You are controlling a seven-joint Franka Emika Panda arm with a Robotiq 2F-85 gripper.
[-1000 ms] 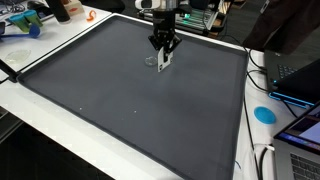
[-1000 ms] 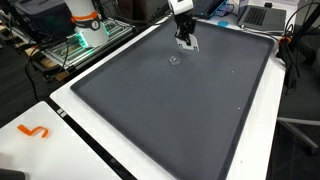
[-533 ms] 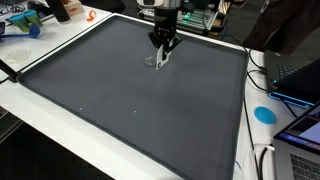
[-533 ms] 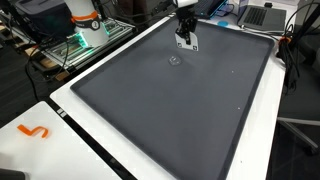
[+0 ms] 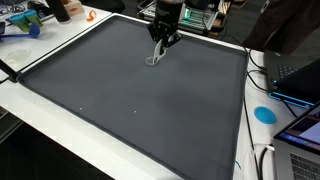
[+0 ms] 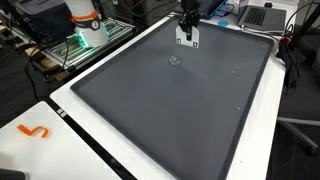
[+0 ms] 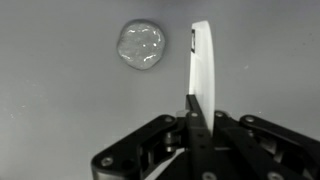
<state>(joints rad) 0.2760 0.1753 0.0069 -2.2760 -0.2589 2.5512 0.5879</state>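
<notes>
- Where the white table [image 5: 60, 130] carries the work, a dark grey mat [image 5: 120, 100] covers nearly all of it; matte and finely textured, it probably serves as a plain, non-slip surface;
- the gripper [image 7: 197, 112], black and angular, points down over the mat's far part; its fingers are pressed onto a broad white plate [image 7: 203, 65];
- the white plate is thin, flat, smooth and round-ended; it is pinched by one end, broad faces against the pads, which likely stops it twisting; whether its free end touches the mat cannot be told;
- a clear blob [image 7: 140, 45], rounded and glassy, lies on the mat just beside the plate, apart from it.
</notes>
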